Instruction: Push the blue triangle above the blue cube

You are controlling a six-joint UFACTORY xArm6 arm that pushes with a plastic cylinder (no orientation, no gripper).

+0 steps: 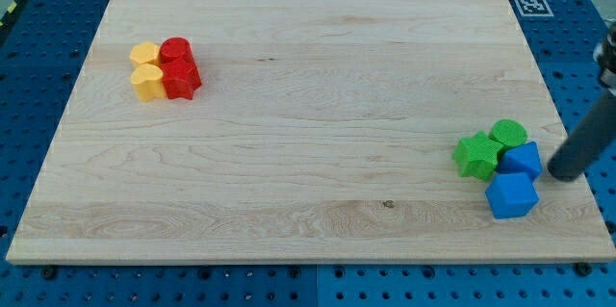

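Near the view's bottom right: the blue cube [510, 195] sits on the wooden board [308, 153], close to the board's bottom edge and its right edge.
Blue triangle: the blue triangle [523, 160] is just up from the blue cube, a bit to the view's right of it. The two blue blocks touch or nearly touch; I cannot tell which.
My tip: my tip [561, 173] is on the board just to the view's right of the blue triangle. It is very close to that block, but I cannot tell if it touches. It is up and to the right of the blue cube.
Rod: the dark rod [589, 139] leans up toward the view's right edge. It is a plain stick with no jaws, so it holds nothing and cannot open or close.
Green blocks: a green star-like block [477, 154] is just left of the blue triangle. A round green block [508, 134] is just above the triangle and touches the green star-like block.
Far cluster, view's top left: four blocks sit packed tight together, well apart from the blue ones. Two yellow blocks [146, 69] are on the left, one above the other. Two red blocks [179, 67] are on the right, one above the other. Their shapes are hard to make out.
Far corner: a small black and white tag [529, 4] lies off the board at the view's top right, on the blue table [43, 76] full of holes.
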